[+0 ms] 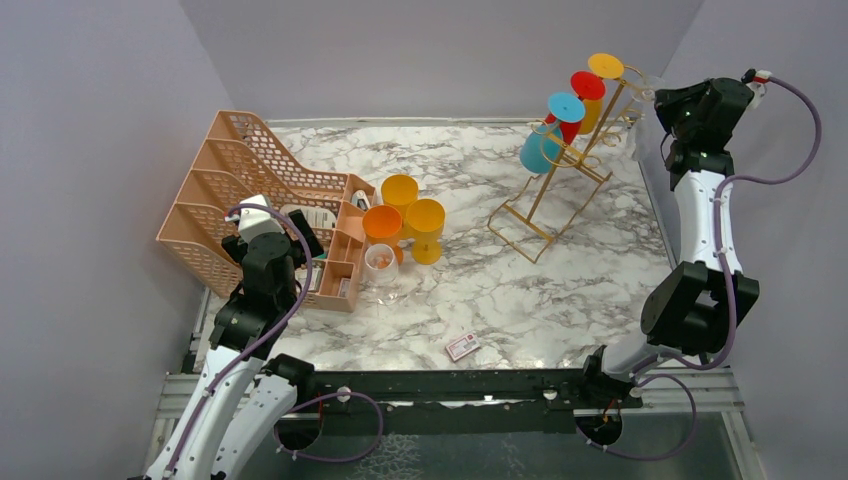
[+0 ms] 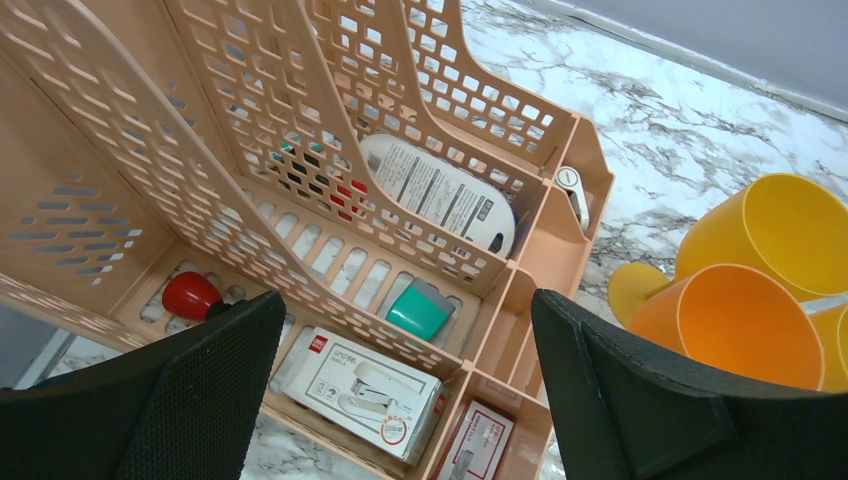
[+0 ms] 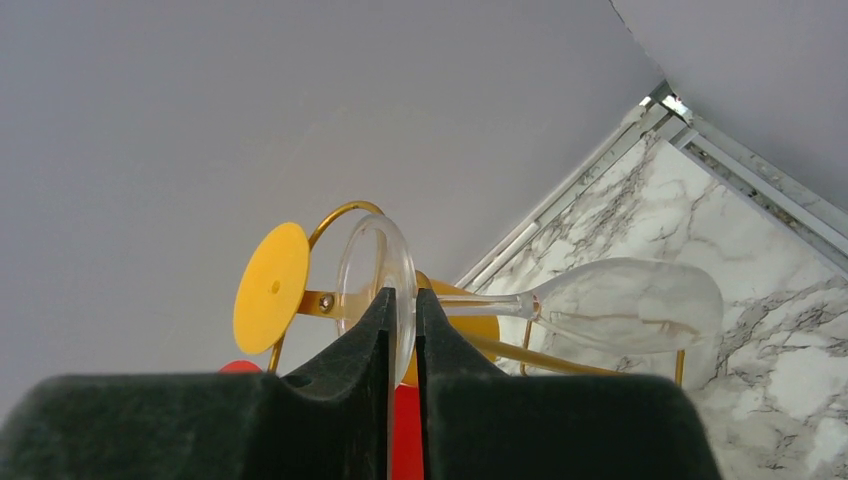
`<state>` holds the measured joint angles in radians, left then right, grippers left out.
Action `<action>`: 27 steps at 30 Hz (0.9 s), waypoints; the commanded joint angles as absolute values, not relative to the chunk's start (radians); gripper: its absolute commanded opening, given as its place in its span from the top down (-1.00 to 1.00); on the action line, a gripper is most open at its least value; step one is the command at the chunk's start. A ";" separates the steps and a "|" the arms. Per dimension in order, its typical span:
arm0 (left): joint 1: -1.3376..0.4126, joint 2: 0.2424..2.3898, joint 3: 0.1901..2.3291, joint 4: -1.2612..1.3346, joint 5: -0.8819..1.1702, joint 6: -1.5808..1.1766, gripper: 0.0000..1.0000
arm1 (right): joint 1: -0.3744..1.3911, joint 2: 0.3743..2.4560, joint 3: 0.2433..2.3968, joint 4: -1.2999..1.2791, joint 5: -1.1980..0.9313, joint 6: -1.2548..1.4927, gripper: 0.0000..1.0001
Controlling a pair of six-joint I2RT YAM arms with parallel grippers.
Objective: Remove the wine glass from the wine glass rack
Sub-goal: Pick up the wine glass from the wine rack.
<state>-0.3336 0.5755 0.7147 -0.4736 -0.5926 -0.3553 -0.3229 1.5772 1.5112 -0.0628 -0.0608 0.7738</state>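
Note:
The gold wire wine glass rack [image 1: 545, 200] stands slanted at the back right. A clear wine glass [image 3: 630, 305] hangs on its top rail, bowl to the right in the right wrist view. My right gripper [image 3: 402, 295] is at the top of the rack [image 3: 330, 302], its two black fingers pinched on either side of the glass's round foot [image 3: 372, 255]. In the top view the right gripper [image 1: 665, 105] sits beside the rack's upper end. My left gripper [image 2: 407, 300] hangs wide open over the peach organizer, holding nothing.
Blue [image 1: 540, 150], red [image 1: 580, 100] and yellow [image 1: 600, 80] goblets hang on the rack. Orange and yellow goblets [image 1: 405, 215] and a clear cup [image 1: 381, 263] stand mid-table by the peach mesh organizer [image 1: 250, 190]. A small box [image 1: 462, 346] lies near the front.

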 commanded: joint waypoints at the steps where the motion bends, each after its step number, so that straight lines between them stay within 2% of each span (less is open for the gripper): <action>1: -0.327 0.577 0.718 -0.476 -0.580 -0.350 -0.98 | -0.328 1.576 1.515 -0.067 -0.060 0.764 0.80; 4: -0.327 0.575 0.718 -0.476 -0.581 -0.350 -0.98 | -0.330 1.568 1.520 -0.075 -0.051 0.770 0.83; 8: -0.327 0.575 0.717 -0.477 -0.581 -0.349 -0.98 | -0.328 1.562 1.525 -0.077 -0.042 0.804 0.98; 20: -0.328 0.573 0.716 -0.475 -0.580 -0.348 -0.98 | -0.330 1.564 1.532 0.008 -0.068 0.953 0.98; 27: -0.328 0.573 0.716 -0.476 -0.580 -0.348 -0.98 | -0.330 1.525 1.515 0.021 0.012 0.960 0.98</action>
